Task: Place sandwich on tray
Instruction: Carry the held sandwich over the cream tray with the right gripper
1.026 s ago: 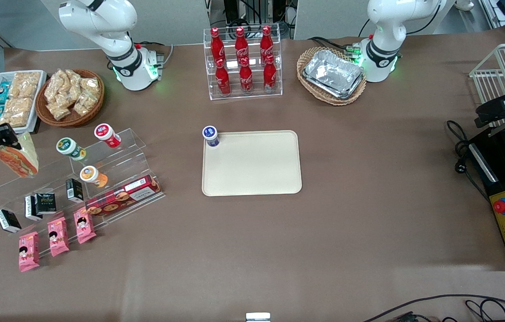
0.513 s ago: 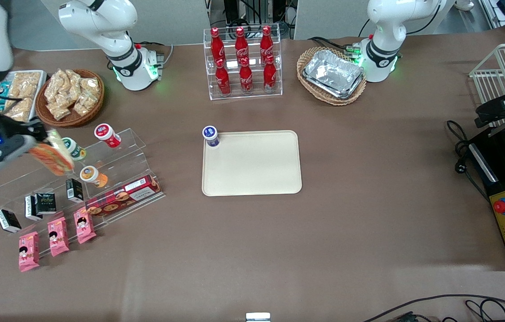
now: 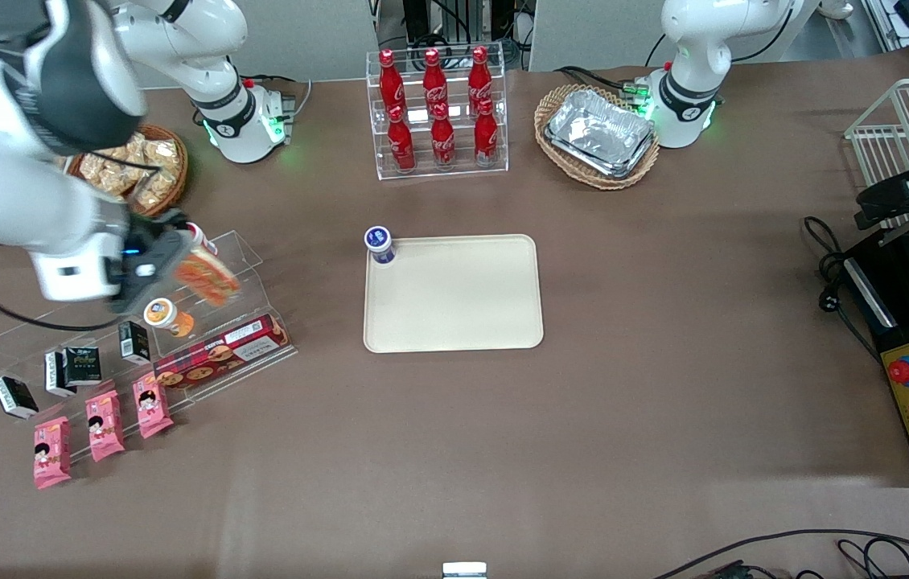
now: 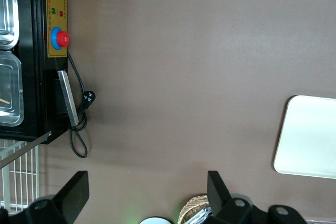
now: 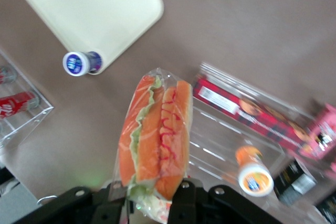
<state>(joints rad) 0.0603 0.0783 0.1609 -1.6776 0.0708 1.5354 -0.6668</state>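
Observation:
My right gripper [image 3: 173, 269] is shut on the sandwich [image 3: 207, 277], a wrapped wedge with orange-red and pale green layers. It holds it in the air above the clear acrylic shelf [image 3: 241, 265], toward the working arm's end of the table. In the right wrist view the sandwich [image 5: 155, 135] sticks out from between the black fingers [image 5: 184, 198]. The cream-beige tray [image 3: 454, 305] lies flat at the table's middle, apart from the sandwich; it also shows in the right wrist view [image 5: 89, 9] and in the left wrist view [image 4: 310, 140].
A small blue-lidded cup [image 3: 380, 244] stands at the tray's corner nearest the shelf. The shelf holds an orange-lidded cup [image 3: 166, 316], a red biscuit box [image 3: 221, 354], black cartons and pink packets [image 3: 104, 422]. A cola bottle rack [image 3: 438, 112] and foil-tray basket [image 3: 598, 135] stand farther back.
My right gripper has carried the sandwich from the table's working-arm edge toward the tray, over the acrylic shelf. The arm has swung into view with it.

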